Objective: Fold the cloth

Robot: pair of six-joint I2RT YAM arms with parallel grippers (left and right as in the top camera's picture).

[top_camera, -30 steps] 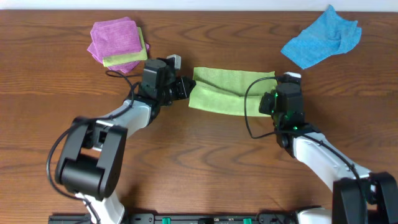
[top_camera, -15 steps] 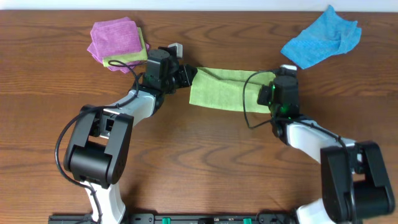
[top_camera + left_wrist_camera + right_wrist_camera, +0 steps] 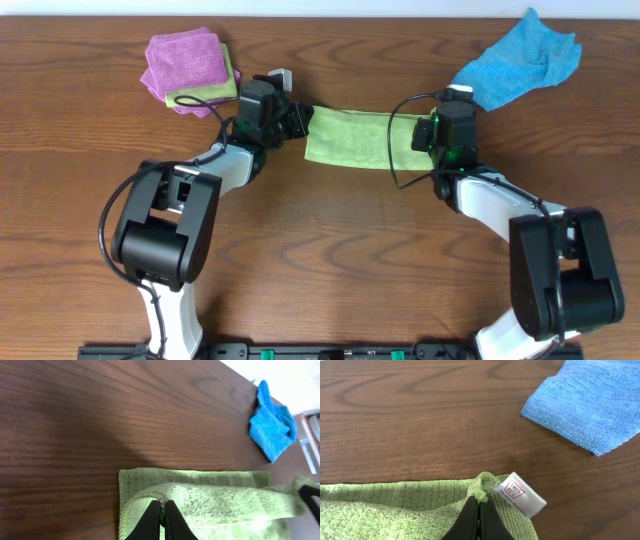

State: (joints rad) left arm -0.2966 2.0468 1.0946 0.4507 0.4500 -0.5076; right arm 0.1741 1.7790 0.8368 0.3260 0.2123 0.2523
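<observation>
Between my two tools, the cloth [image 3: 352,140] lies as a long strip on the counter [image 3: 320,260], its top layer doubled over the lower one. Left tool [image 3: 160,506] and right tool [image 3: 477,504] are each clamped on one end of that top layer. I judge the two pinches pull its edge taut so it lands square.

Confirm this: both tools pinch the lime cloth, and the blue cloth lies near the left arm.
One error: the blue cloth lies near the right arm; the overhead view shows it. The left tool and right tool do pinch the lime cloth.
</observation>
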